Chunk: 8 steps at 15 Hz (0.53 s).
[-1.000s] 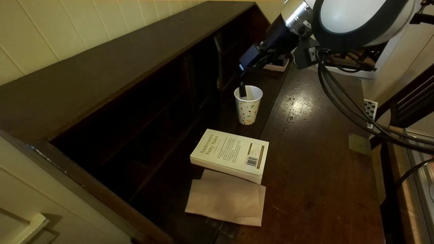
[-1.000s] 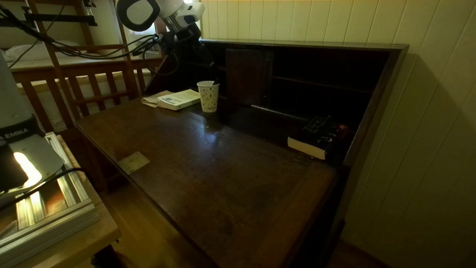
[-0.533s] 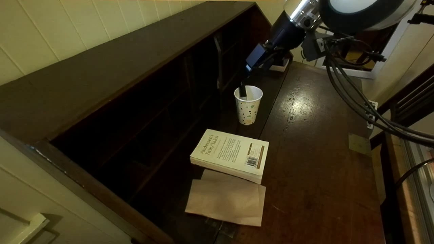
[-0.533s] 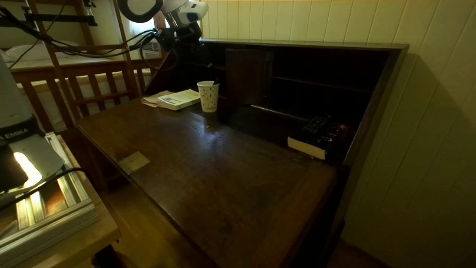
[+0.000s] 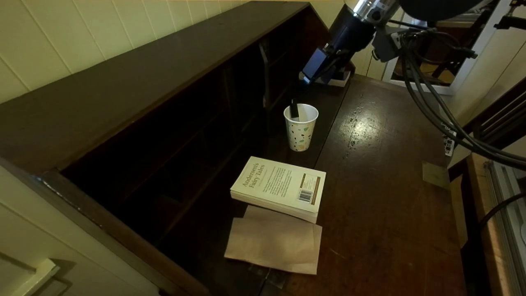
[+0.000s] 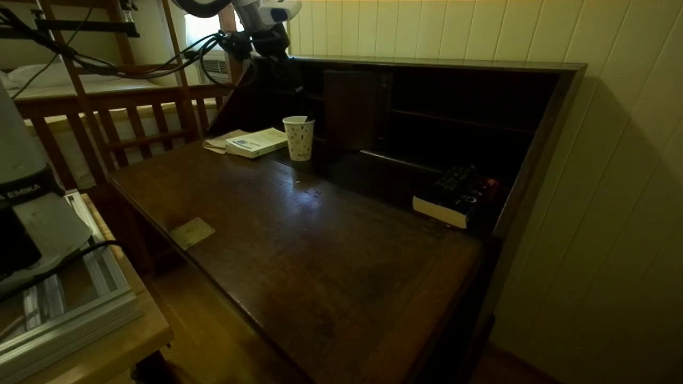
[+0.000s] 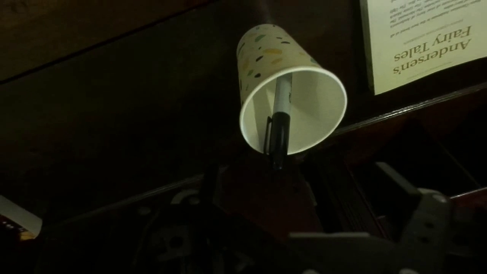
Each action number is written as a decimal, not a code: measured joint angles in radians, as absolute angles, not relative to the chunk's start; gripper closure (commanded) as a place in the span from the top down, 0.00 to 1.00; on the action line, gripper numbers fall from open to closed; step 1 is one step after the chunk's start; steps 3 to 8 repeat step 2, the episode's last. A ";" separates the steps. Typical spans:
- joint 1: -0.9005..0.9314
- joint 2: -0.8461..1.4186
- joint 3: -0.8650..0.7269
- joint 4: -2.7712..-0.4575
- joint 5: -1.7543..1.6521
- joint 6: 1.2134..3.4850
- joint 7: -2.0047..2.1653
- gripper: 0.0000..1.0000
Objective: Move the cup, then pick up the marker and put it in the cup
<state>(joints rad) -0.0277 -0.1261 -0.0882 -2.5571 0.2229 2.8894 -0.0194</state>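
Hanging in mid-air, the black two-fingered claw (image 7: 296, 171) is showing its jaws spread wide in the wrist view; it is gripping nothing. Near it but apart, a slim grey marker (image 7: 281, 123) with a black clipped cap is leaning inside a white tapered paper cup (image 5: 302, 135) speckled green, black and ochre, the cap end poking past the rim. The cup is standing upright on a dark brown wooden desk (image 5: 390, 197). Farther out, a cream paperback book (image 5: 283, 189) is lying near the cup, a flat piece of tan paper (image 5: 273, 242) resting against that book (tucked under or not, can't tell). Well apart, a thick black book (image 6: 458, 196) is lying at the desk's other end. Step in hand, my reading: marker-into-cup, the last one, is looking done. Whether the cup is standing where wanted, can't say. Next move is calling, I'm judging, for backing the claw up and clear, jaws apart, avoiding that protruding cap; a light paper cup could be tipping at a nudge.
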 measured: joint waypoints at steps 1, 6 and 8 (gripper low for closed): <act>-0.032 -0.129 -0.087 -2.554 0.207 2.877 -0.010 1.00; -0.036 -0.132 -0.086 -2.552 0.195 2.870 -0.003 1.00; -0.036 -0.132 -0.086 -2.552 0.195 2.870 -0.003 1.00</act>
